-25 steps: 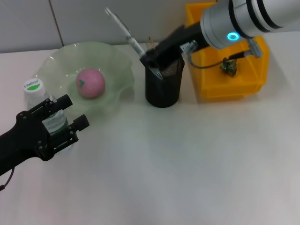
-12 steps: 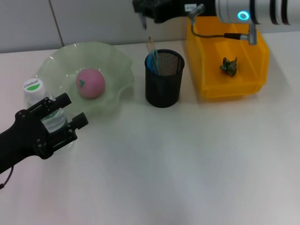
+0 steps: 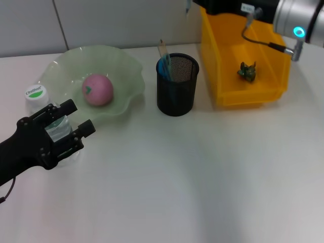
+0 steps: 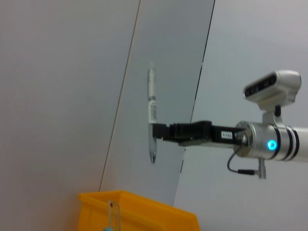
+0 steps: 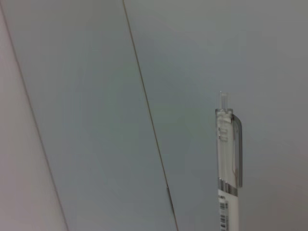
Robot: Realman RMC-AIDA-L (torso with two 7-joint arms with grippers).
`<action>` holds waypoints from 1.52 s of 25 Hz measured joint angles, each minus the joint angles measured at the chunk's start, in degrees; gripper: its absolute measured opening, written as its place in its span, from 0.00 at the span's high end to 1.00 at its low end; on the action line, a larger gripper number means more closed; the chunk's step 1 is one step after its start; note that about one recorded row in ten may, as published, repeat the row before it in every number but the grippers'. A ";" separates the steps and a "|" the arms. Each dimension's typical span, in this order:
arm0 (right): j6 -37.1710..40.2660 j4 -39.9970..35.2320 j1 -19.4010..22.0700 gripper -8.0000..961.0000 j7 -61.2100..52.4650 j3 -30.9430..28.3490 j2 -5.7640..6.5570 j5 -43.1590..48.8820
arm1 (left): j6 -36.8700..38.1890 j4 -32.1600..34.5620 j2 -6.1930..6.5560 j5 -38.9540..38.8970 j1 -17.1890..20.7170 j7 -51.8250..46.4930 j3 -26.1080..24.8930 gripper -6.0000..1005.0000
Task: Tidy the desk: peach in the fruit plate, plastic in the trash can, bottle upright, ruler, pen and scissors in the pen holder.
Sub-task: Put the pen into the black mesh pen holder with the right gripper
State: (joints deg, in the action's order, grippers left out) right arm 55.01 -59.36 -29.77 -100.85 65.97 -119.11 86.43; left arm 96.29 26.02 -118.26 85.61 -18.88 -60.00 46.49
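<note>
My right gripper (image 3: 191,5) is at the top edge of the head view, high above the back of the table, shut on a clear pen (image 4: 152,110). The pen hangs upright in its fingers, also seen in the right wrist view (image 5: 228,159). The black mesh pen holder (image 3: 176,96) stands mid-table with a ruler and a blue scissors handle (image 3: 164,63) in it. The pink peach (image 3: 97,89) lies in the green fruit plate (image 3: 126,63). My left gripper (image 3: 76,119) sits around the upright clear bottle (image 3: 35,94) at the left. Crumpled plastic (image 3: 247,71) lies in the yellow bin (image 3: 223,66).
The yellow bin stands right of the pen holder at the back right. The white tabletop (image 3: 202,172) stretches across the front and right. A grey panelled wall (image 3: 101,23) runs along the back edge.
My right gripper has lifted the pen up from the pen holder and carried it right, to the top edge of the view. My left gripper and the bottle have barely moved.
</note>
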 joint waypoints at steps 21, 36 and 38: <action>6.32 25.17 -6.87 0.83 28.46 -9.81 0.14 -3.46 | -0.93 -1.42 -0.21 0.41 -0.03 2.40 0.35 0.29; 1.57 31.74 -9.52 0.83 34.21 -10.07 -0.28 -5.24 | -0.98 -1.41 -0.12 0.44 -0.12 2.87 0.39 0.29; 1.38 31.89 -9.56 0.83 34.21 -10.06 -0.28 -5.24 | -0.99 -1.41 -0.11 0.43 -0.13 2.87 0.27 0.29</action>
State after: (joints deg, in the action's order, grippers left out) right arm 56.39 -27.47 -39.34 -66.63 55.92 -119.38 81.20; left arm 95.29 24.61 -118.37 86.04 -19.01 -57.12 46.75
